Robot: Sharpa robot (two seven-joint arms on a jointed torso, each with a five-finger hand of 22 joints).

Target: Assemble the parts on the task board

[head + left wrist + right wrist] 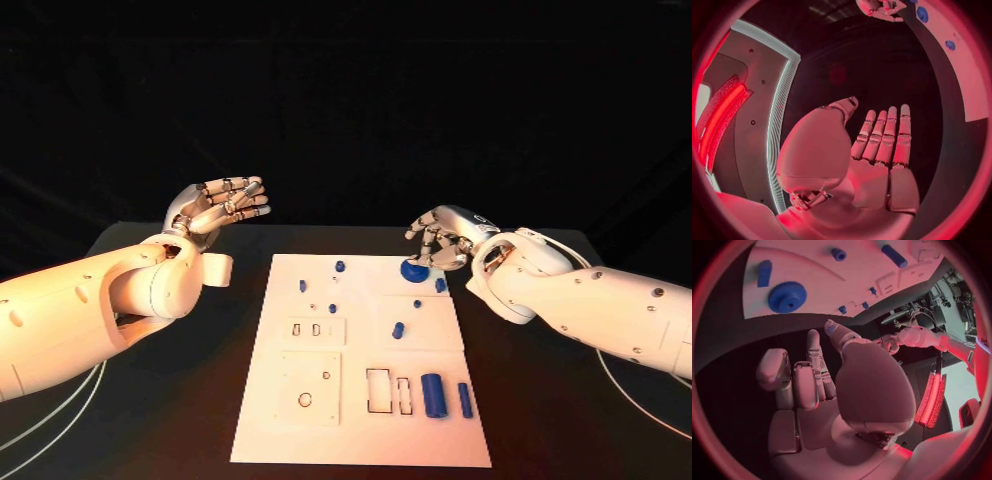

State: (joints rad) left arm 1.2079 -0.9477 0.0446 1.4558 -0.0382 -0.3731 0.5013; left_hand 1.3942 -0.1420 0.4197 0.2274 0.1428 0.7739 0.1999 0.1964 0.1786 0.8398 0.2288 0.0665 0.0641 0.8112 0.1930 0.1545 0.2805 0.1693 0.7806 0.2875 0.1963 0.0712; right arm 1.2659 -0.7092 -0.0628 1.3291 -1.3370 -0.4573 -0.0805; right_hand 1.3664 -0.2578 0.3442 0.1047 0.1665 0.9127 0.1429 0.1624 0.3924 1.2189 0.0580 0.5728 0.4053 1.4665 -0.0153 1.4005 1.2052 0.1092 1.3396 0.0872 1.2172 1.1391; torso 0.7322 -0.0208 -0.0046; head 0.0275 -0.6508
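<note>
On task board (361, 440) several blue parts (433, 388) lie loose, unassembled; left hand (216, 207) held open & empty, right hand (444, 238) curled by gear (414, 269), grip can't be told.

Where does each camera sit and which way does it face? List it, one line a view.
Head view: from the robot's head, looking down at the white task board; both white arms show, left hand and right hand.
Left wrist view: behind the left hand, its fingers straight, facing across the black table.
Right wrist view: behind the right hand, facing the board.
Shared: the round blue gear shows in head and right wrist views.
</note>
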